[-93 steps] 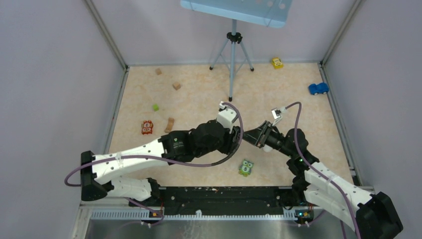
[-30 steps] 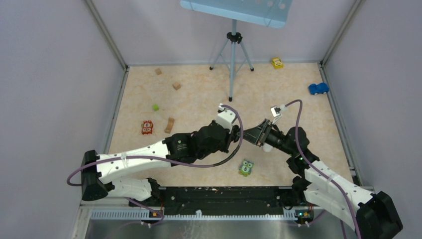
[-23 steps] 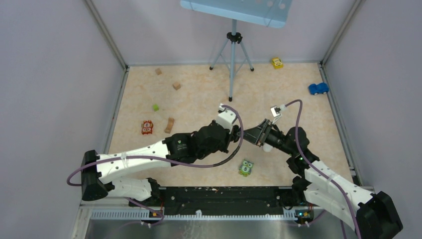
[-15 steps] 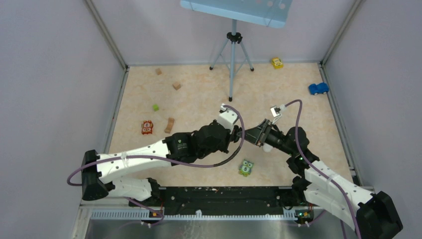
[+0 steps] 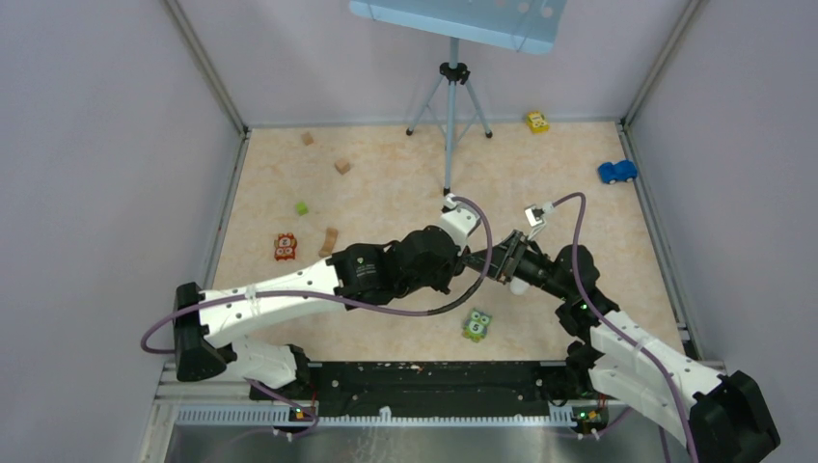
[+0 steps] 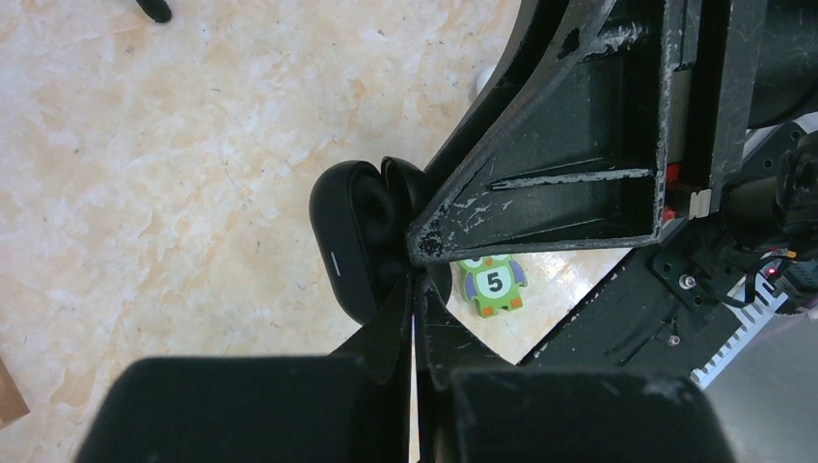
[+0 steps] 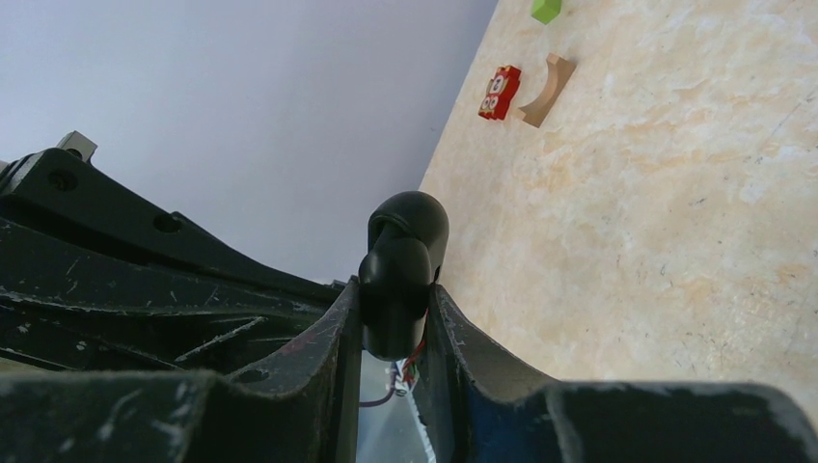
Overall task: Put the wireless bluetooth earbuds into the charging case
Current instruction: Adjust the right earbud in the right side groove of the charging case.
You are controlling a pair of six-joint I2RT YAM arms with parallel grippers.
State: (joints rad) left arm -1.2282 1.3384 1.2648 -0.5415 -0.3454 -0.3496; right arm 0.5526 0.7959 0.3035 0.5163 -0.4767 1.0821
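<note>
Since a second ago my left arm slid right; from above, left gripper [image 5: 469, 258] meets right gripper [image 5: 485, 261]. Left wrist cam: left fingers [image 6: 381, 333] pinched fully together against the open black charging case [image 6: 349, 231], earbuds too hidden to tell. Right wrist cam: right fingers [image 7: 333, 333] clamp that case.

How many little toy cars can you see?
1. A blue car is toward the back, over on the right side. Others might be hidden from view.
</note>
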